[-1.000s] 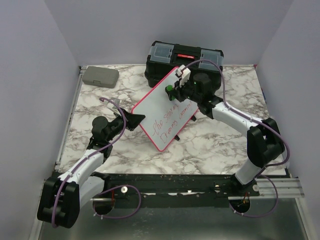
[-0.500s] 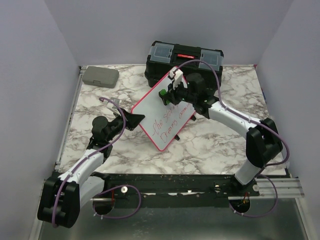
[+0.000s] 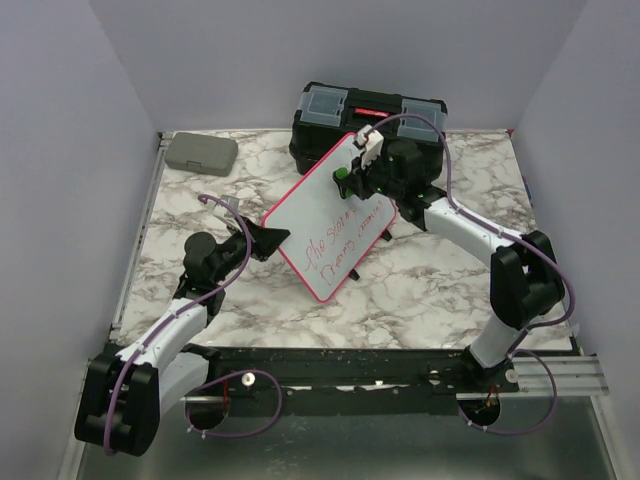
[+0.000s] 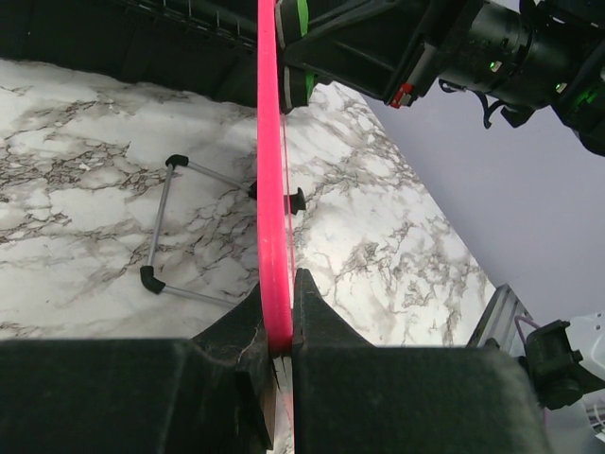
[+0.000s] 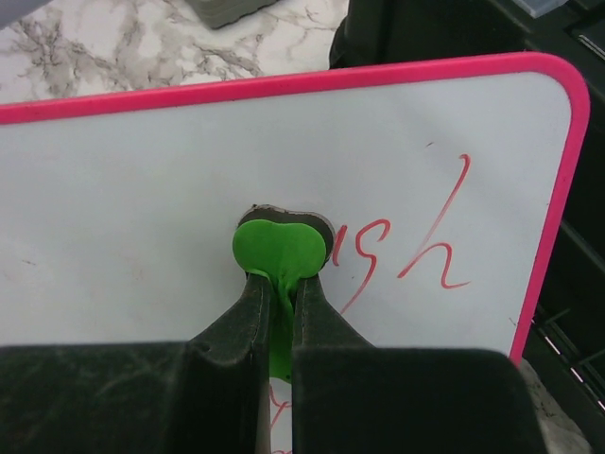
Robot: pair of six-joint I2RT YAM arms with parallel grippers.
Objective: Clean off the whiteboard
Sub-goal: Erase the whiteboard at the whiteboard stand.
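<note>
We look down on a marble-patterned tabletop (image 3: 430, 290), white veined with grey, boxed in by plain pale lavender walls at the back (image 3: 320, 50), left (image 3: 60, 200) and right (image 3: 600, 150). The light is soft and even. A black toolbox (image 3: 320, 135) stands by the back wall, and a small grey case (image 3: 200, 152) lies in the far left corner. An aluminium rail (image 3: 560, 376) runs along the near edge.

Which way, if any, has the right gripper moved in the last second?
Yes. The right gripper, holding the green eraser, swept left across the whiteboard, then back right, ending below the toolbox handle again.
</note>
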